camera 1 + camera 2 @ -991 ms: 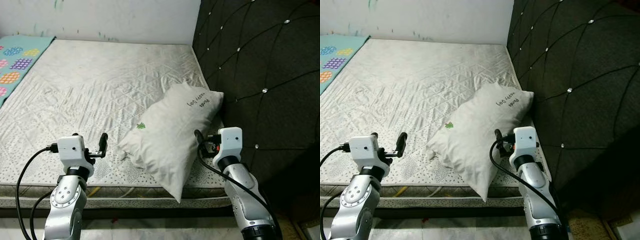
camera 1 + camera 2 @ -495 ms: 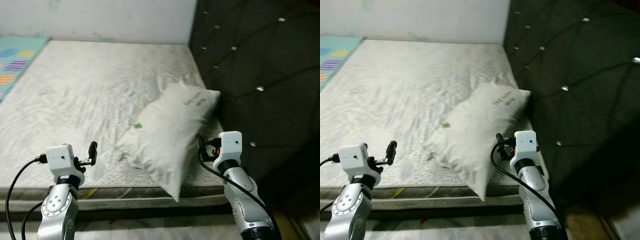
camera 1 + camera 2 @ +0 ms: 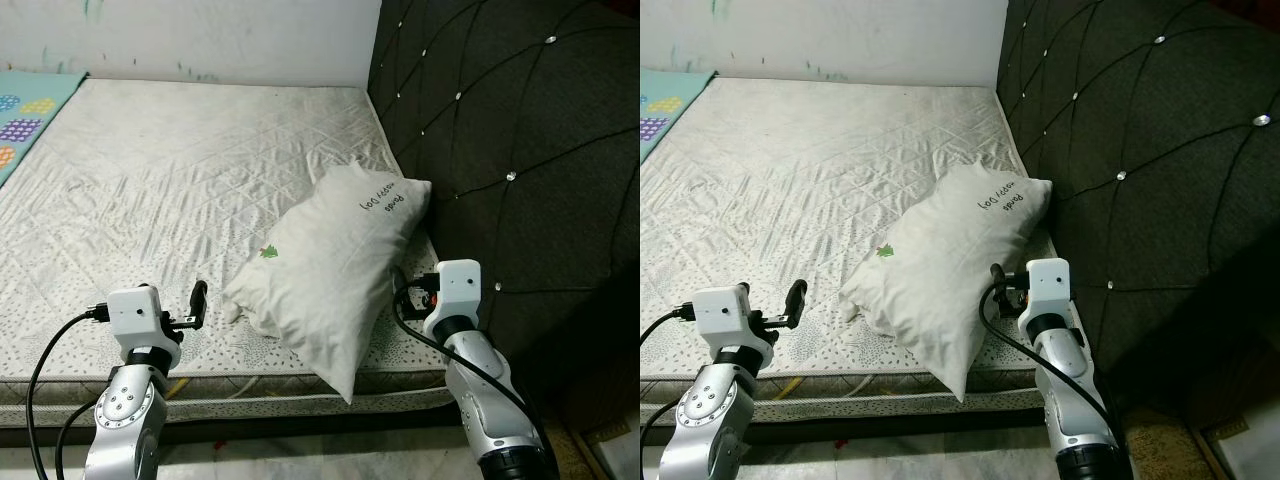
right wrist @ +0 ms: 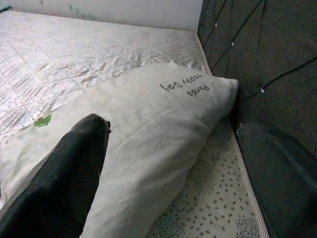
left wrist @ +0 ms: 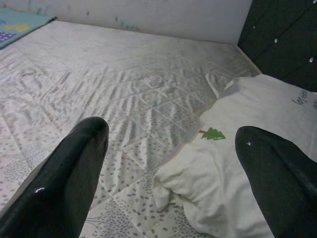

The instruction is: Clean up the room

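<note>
Hands (image 5: 168, 163) apart, perhaps nearing pillow (image 3: 335, 265)

Pillow (image 4: 148, 134) bears upside-down handwriting; apparently "Panda", rest unclear.

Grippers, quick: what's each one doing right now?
Left gripper: open, empty, aimed at the pillow corner.
Right gripper: open, empty, by the pillow's side next to the headboard.

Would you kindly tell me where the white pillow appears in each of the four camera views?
Left eye view: pillow right of centre, beside the dark headboard.
Right eye view: pillow near centre, overhanging the mattress edge.
Left wrist view: pillow at lower right.
Right wrist view: pillow across the middle.
Shared landmark: the small green tree print on the pillow.
</note>
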Available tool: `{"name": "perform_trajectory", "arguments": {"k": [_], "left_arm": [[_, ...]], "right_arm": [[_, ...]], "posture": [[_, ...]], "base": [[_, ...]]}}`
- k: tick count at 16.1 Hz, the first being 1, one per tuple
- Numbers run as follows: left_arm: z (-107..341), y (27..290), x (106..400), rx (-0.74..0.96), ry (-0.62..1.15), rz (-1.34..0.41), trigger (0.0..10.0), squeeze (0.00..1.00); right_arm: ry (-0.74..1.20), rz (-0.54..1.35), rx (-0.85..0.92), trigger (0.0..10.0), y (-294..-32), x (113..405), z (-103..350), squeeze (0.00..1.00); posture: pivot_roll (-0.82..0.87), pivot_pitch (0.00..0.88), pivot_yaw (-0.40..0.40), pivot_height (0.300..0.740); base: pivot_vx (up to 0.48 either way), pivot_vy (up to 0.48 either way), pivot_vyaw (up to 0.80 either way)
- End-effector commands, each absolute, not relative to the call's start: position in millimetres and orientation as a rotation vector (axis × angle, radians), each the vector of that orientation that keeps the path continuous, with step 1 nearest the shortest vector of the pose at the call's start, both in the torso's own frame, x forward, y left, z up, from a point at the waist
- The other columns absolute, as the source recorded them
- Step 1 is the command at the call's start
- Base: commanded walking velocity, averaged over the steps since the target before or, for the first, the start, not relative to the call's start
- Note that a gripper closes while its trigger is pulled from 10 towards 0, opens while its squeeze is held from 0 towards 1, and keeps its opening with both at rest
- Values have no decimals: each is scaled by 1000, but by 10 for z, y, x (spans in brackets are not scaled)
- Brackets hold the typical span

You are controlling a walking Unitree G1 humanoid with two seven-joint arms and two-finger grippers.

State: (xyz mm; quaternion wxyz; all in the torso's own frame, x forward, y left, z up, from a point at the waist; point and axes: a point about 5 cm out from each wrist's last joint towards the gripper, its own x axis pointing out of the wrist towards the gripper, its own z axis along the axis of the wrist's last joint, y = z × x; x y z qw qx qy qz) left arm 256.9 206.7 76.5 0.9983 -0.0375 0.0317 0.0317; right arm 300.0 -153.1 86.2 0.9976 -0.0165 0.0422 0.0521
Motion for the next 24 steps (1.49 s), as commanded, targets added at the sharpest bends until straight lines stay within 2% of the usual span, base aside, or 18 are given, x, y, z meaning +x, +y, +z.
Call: {"name": "perform_trajectory", "arguments": {"k": [1,15,20,24], "left_arm": [[787,2044,2604,-71,53,40,10000,0],[784,2034,2649,-84,51,44,10000,0],[787,2018,2656,-78,53,27,10000,0],[784,2011,2661,-78,56,17,10000,0]], "right_arm": [[85,86,-33,10000,-1562,3016,860,0],[92,56,-23,10000,-1601,3058,857,0],[84,48,-26,10000,-1602,3064,869,0],[82,44,-30,10000,-1610,3065,868,0]], "posture": [[-63,35,-32,740],[-70,36,-35,740],[-71,39,-32,740],[-71,43,-29,740]], "base": [[0,0,0],[0,0,0],[0,0,-666],[0,0,0]]}}
